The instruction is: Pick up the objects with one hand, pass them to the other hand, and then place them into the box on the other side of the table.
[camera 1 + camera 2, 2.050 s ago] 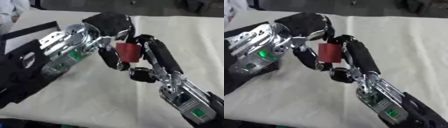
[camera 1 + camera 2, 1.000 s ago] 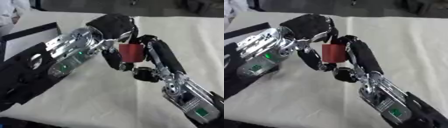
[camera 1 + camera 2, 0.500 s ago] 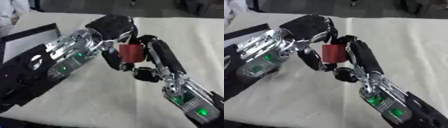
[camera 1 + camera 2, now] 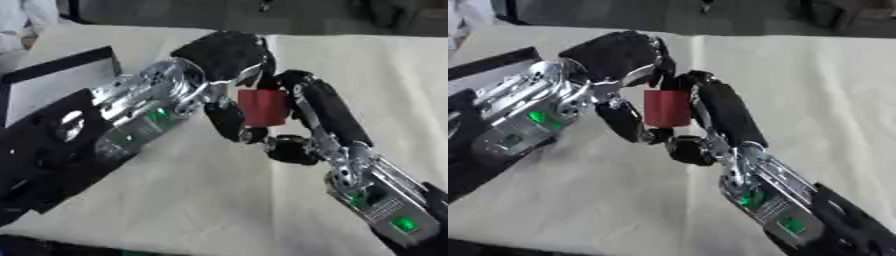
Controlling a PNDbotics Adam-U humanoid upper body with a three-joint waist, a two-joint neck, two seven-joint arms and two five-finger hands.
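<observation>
A red block hangs above the middle of the cream-covered table, caught between both hands. My left hand comes in from the left; its black fingers curl over the block's top and its thumb curls against the left face. My right hand rises from the lower right, with its long fingers lying along the block's right side and its thumb curled under. Both hands touch the block; I cannot tell which one bears it. The block's back is hidden.
A black-walled box with a pale inside sits at the left edge, partly behind my left forearm. The cream cloth stretches bare to the right and toward the near edge. The table's far edge runs along the top.
My left forearm has shifted a little to the right. The red block and my right hand have also shifted a little to the right.
</observation>
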